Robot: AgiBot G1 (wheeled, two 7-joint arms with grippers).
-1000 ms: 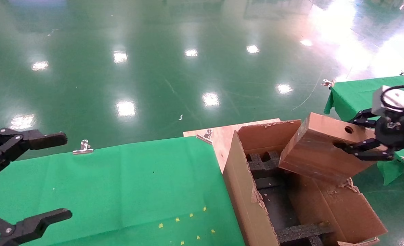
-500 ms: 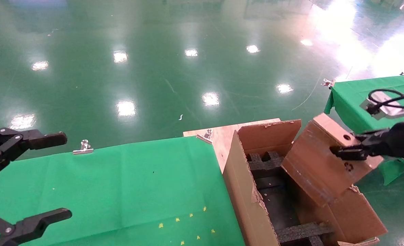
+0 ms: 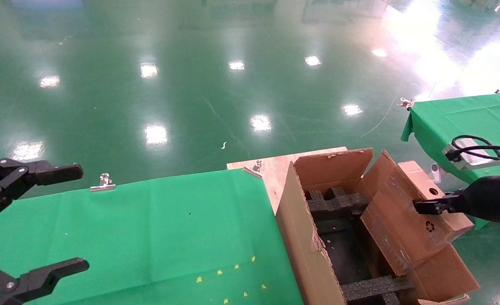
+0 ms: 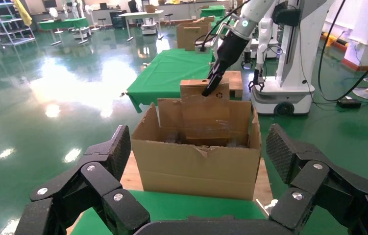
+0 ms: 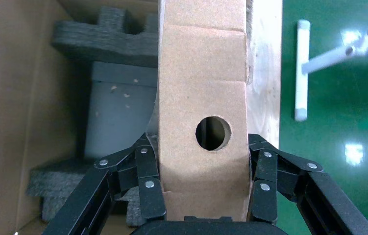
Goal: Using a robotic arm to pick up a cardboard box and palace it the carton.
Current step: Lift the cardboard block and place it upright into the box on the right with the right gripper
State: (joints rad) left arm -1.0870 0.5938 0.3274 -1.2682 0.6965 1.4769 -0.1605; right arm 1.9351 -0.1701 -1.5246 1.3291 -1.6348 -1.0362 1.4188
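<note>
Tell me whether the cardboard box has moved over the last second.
Yes. The cardboard box, gripped by the right gripper, has swung from nearly level to steeply tilted and sunk into the carton, along its right wall.

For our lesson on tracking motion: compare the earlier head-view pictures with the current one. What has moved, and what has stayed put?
The right gripper, still shut on the cardboard box, has tipped it upright and lowered it into the carton, along its right side. The carton and the open left gripper over the green cloth have not moved.
</note>
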